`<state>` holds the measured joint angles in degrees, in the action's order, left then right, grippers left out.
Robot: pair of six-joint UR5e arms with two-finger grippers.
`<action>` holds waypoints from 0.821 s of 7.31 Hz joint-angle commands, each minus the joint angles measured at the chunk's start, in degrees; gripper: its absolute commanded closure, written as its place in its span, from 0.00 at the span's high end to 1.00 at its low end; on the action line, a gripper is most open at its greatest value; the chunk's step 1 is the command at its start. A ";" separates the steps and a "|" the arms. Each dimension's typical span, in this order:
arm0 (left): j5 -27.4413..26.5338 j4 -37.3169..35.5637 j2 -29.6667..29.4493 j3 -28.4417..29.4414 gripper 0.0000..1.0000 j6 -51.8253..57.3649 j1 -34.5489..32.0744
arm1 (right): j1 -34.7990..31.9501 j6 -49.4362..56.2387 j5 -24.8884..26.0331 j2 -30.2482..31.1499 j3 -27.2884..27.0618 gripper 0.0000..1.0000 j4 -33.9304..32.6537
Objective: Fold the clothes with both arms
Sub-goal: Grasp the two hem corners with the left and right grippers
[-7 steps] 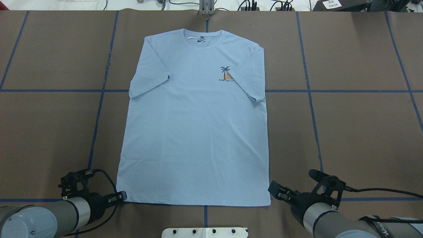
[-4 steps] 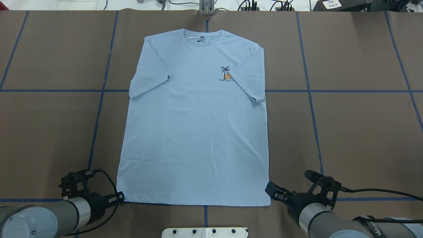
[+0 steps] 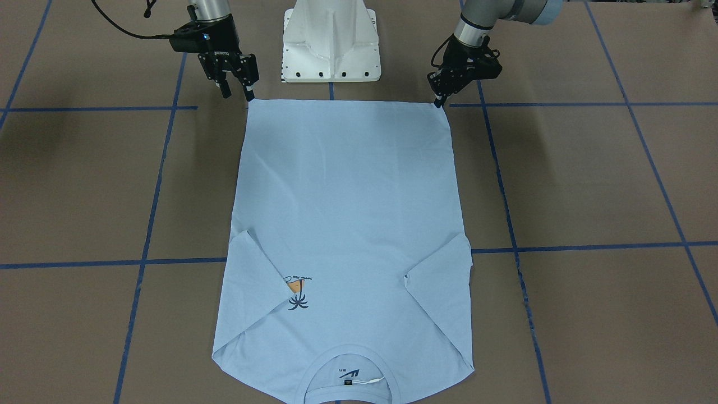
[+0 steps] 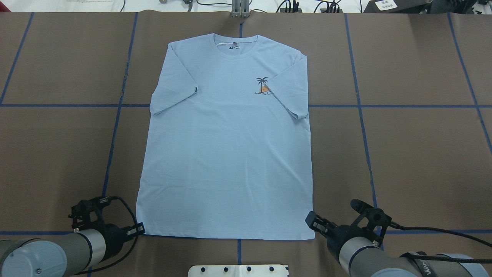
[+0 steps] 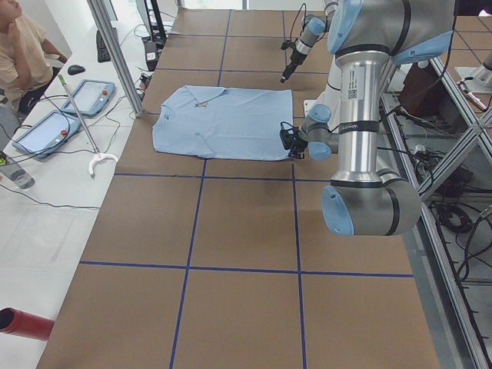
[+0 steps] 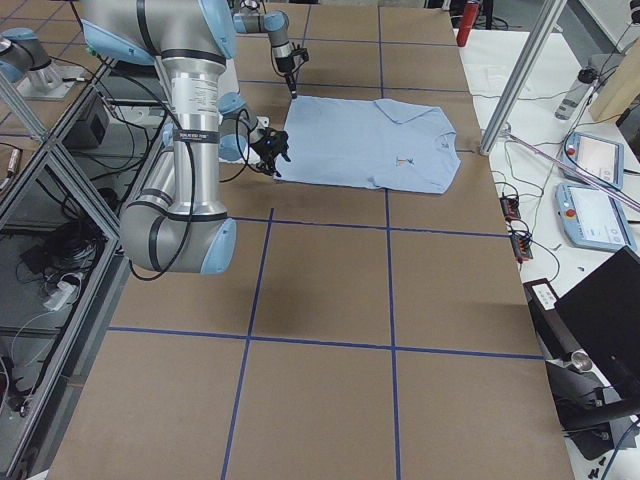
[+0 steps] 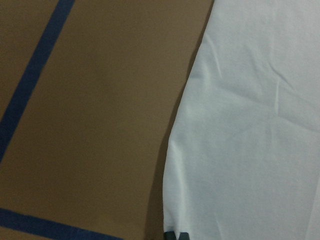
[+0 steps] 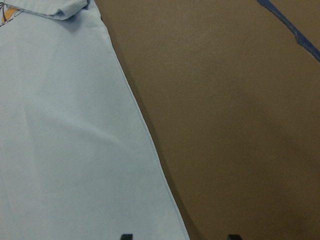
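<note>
T-shirt: a light blue short-sleeved T-shirt lies flat and face up in the middle of the brown worktop, its length running away from me.
Collar: the round neck is at the far end, with a dark label inside it.
Print: a small orange-and-dark palm print sits on the chest, on my right side.
Sleeves: both are folded inward onto the body. The one on my right touches the edge of the print.
Hem: the straight bottom edge is the part nearest me, and its two corners are where my hands are.
My left hand: my left hand is low at the near left corner of the hem. Its fingertips are pressed together and rest on the very corner of the cloth. I cannot tell whether any cloth is caught between them.
My right hand: my right hand is at the near right corner of the hem, with its fingers spread apart. In the wrist view one fingertip is over the cloth and the other is over bare worktop, with the shirt's side edge running between them. It grips nothing.
Worktop markings: blue tape lines cross the brown surface in a grid.
Between my arms: a white base stands just beside the middle of the hem, not touching it.
</note>
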<state>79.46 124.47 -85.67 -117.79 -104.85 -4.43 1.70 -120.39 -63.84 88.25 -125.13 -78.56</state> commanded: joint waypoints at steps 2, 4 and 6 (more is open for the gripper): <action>0.00 0.16 -0.63 -0.07 0.00 0.00 -0.05 | 0.67 -2.75 0.03 -5.34 5.14 0.67 -4.49; 0.09 0.24 -0.64 -0.07 0.00 0.00 -0.14 | 0.85 -3.27 0.20 -5.99 6.04 0.65 -4.49; 0.17 0.42 -0.64 -0.07 0.00 0.00 -0.14 | 1.64 -4.15 0.20 -5.99 6.04 0.59 -5.63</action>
<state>79.56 124.78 -86.30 -117.87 -104.86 -4.56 2.95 -124.18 -63.65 82.33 -119.18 -83.62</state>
